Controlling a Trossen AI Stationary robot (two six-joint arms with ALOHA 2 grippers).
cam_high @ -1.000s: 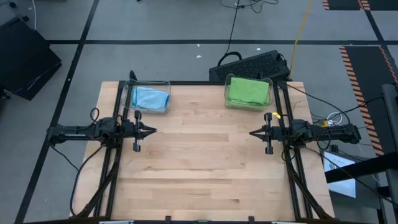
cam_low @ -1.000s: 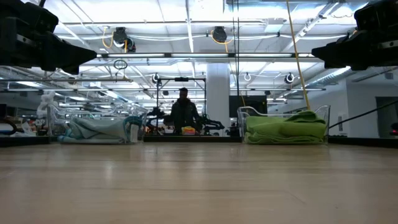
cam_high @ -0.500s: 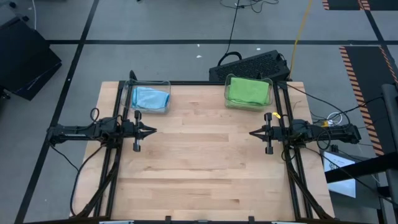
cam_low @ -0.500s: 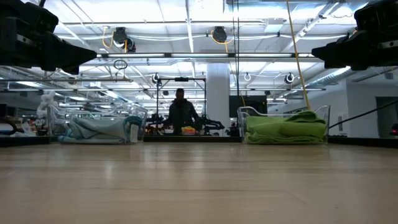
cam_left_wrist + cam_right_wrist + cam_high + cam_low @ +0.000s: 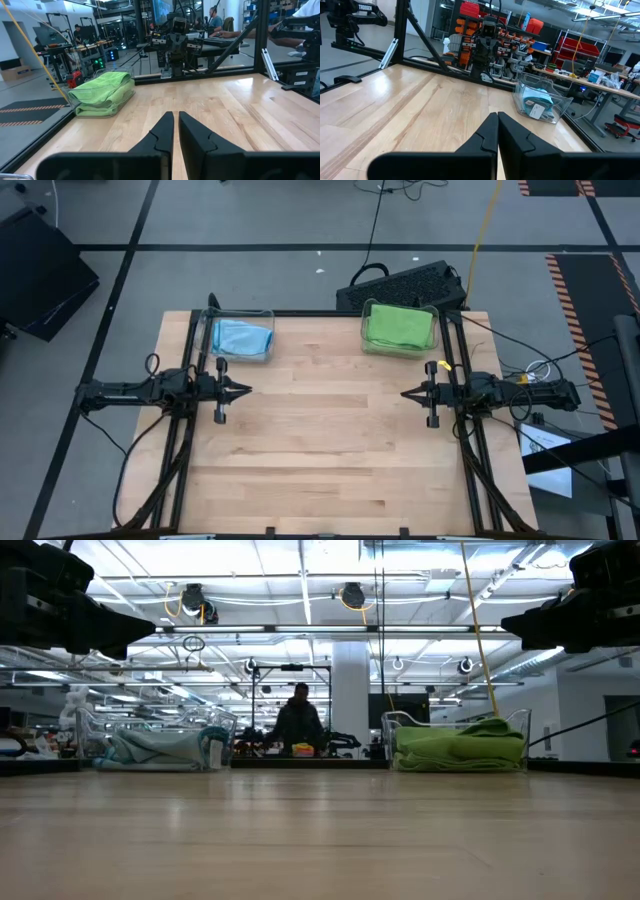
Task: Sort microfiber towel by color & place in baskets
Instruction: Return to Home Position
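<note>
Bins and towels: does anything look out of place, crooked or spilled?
Nothing stands out. The blue towels lie inside the left clear bin, the green towels inside the right clear bin, both upright on the table. The left gripper and right gripper hang shut at its sides.

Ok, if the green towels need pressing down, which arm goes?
Right. The right tool hovers shut on the side of the green towels; the left tool sits opposite, by the blue towels.
</note>
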